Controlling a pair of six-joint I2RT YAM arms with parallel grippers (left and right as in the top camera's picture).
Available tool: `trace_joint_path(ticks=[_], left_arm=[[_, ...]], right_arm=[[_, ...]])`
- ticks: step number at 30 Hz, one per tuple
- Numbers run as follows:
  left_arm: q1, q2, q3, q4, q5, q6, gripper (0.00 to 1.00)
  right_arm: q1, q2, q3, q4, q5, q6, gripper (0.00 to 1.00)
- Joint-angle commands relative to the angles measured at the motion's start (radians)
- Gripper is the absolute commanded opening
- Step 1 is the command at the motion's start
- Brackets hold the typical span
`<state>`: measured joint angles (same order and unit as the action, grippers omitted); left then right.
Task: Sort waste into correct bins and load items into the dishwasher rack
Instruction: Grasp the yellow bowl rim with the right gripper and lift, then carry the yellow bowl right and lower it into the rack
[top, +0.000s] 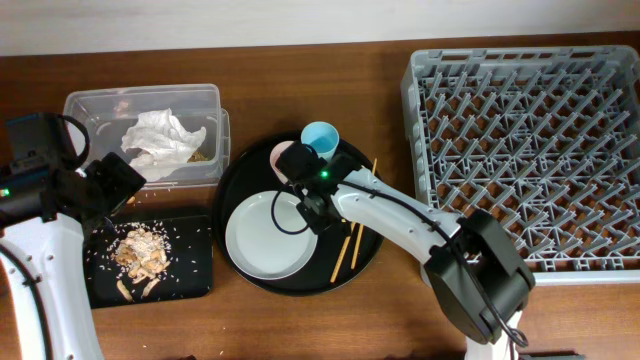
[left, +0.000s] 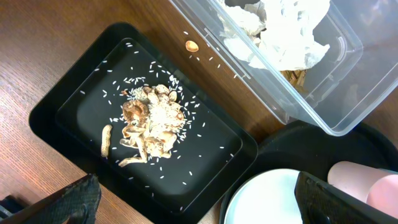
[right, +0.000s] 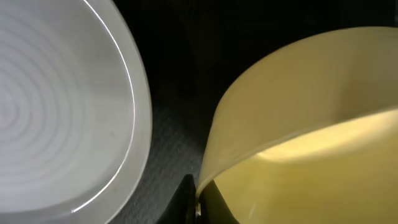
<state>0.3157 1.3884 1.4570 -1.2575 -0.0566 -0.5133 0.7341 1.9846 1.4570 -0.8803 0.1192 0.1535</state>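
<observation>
Right claw pinching rim of yellow bowl over large round black tray; overhead, arm hides bowl. Pale grey round plate at bowl's 9 o'clock in wrist view. Left claw spread at 12 o'clock edge of shallow black rectangular tray holding rice-and-nutshell scraps. Crumpled white napkin in clear rectangular plastic box beyond.

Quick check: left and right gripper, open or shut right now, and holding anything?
Left gripper: open, holding nothing.
Right gripper: closed on the rim of the yellow bowl.

No legible txt, labels, brand marks or nos. anywhere, incl. clear box, grey rack, black tray
</observation>
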Motion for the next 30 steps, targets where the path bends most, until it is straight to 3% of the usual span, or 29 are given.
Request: trace_joint_path(ticks=[1, 9, 13, 18, 23, 25, 30], left_arm=[[0.005, -0.013, 0.008, -0.001, -0.004, 0.006, 0.99], [0.005, -0.013, 0.008, -0.001, -0.004, 0.006, 0.99], [0.005, -0.013, 0.008, -0.001, -0.004, 0.006, 0.99], [0.005, -0.013, 0.008, -0.001, -0.004, 0.006, 0.99], [0.005, -0.013, 0.008, -0.001, -0.004, 0.006, 0.99], [0.005, -0.013, 0.008, -0.001, -0.004, 0.006, 0.99], [0.005, -0.013, 0.008, -0.001, -0.004, 0.006, 0.99]], right_arm=[[0.005, -0.073, 0.011, -0.026, -0.019, 0.012, 0.04], [-0.031, -0.278, 0.178, -0.155, -0.013, 0.011, 0.04], [-0.151, -0.401, 0.245, -0.206, 0.009, 0.007, 0.04], [-0.521, -0.528, 0.250, -0.210, -0.103, -0.035, 0.04], [-0.961, -0.512, 0.248, -0.201, -0.422, -0.146, 0.04], [-1.128, -0.467, 0.248, -0.176, -0.649, -0.203, 0.04], [-1.369, -0.318, 0.248, -0.093, -1.028, -0.254, 0.04]])
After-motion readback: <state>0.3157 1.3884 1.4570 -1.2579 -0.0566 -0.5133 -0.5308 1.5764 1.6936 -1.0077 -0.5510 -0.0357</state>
